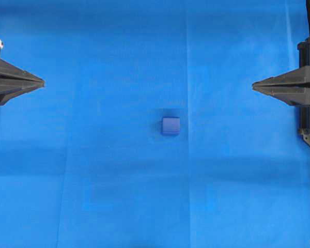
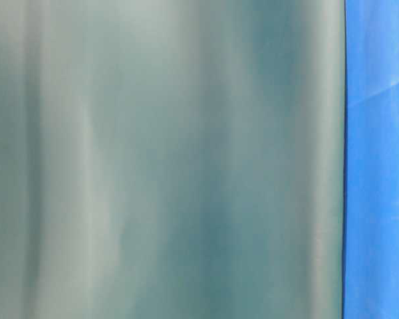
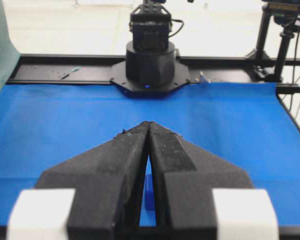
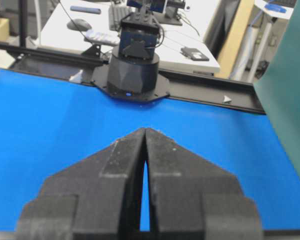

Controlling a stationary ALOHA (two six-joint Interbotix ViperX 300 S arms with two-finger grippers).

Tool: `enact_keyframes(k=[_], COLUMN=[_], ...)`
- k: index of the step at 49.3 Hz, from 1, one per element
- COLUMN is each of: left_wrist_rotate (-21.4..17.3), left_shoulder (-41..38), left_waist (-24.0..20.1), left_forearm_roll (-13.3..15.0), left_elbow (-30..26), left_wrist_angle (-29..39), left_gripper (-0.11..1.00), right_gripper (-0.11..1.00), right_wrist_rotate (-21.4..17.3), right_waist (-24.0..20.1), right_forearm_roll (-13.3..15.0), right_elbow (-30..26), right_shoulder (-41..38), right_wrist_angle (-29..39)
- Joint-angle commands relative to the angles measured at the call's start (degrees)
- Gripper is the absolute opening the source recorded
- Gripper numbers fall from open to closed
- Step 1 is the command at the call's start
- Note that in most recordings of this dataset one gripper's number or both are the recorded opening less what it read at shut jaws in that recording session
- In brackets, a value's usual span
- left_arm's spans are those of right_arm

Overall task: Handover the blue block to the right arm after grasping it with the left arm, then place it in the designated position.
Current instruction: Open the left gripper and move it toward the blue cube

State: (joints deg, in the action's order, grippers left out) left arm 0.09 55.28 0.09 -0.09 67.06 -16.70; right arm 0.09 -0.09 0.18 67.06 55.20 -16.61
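The blue block (image 1: 170,125), a small dark-blue cube, lies alone on the blue cloth near the middle of the overhead view. My left gripper (image 1: 43,82), with white brackets, rests at the left edge, shut and empty, its tips pointing right. Through the slit between its fingers in the left wrist view a sliver of the blue block (image 3: 149,192) shows, far off. My all-black right gripper (image 1: 253,86) sits at the right edge, shut and empty, pointing left. In the wrist views the left gripper (image 3: 148,123) and the right gripper (image 4: 145,129) have tips touching. No marked position shows.
Blue cloth (image 1: 119,196) covers the table. In the table-level view a grey-green sheet (image 2: 159,159) fills nearly all of the picture. The opposite arm's black base (image 3: 150,65) stands at the far cloth edge in the left wrist view, and another base (image 4: 132,70) in the right.
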Motion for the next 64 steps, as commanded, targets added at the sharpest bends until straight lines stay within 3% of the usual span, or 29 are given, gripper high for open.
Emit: enact_keyframes(k=[1, 33, 35, 39, 46, 50, 54, 64], left_wrist_rotate=[1.0, 0.1, 0.3, 0.8, 0.7, 0.4, 0.4, 0.4], left_shoulder=[0.1, 0.5, 0.5, 0.4, 0.4, 0.4, 0.4, -2.0], left_waist=[0.2, -0.4, -0.4, -0.4, -0.4, -0.4, -0.4, -0.4], left_forearm_roll=[0.2, -0.1, -0.1, -0.2, -0.1, -0.1, -0.1, -0.1], left_elbow=[-0.6, -0.7, -0.7, -0.7, -0.6, -0.7, -0.7, -1.5], left_wrist_angle=[1.1, 0.6, 0.6, 0.5, 0.8, 0.7, 0.8, -0.6], left_gripper=[0.0, 0.01, 0.06, 0.28, 0.72, 0.89, 0.93, 0.93], right_gripper=[0.01, -0.01, 0.03, 0.19, 0.63, 0.85, 0.96, 0.97], right_wrist_rotate=[-0.1, -0.7, -0.9, -1.7, -2.1, -2.1, -2.2, -2.2], right_waist=[0.1, 0.2, 0.3, 0.3, 0.4, 0.4, 0.6, 0.6], right_forearm_roll=[-0.2, -0.4, -0.4, -0.5, -0.4, -0.4, -0.4, -0.5], right_elbow=[-1.1, -2.2, -2.2, -2.2, -2.2, -2.2, -2.3, -2.3], right_shoulder=[-0.5, -0.4, -0.4, -0.5, -0.5, -0.5, -0.5, -0.7], right_wrist_angle=[-0.4, 2.7, 2.7, 2.7, 2.8, 2.8, 2.8, 2.7])
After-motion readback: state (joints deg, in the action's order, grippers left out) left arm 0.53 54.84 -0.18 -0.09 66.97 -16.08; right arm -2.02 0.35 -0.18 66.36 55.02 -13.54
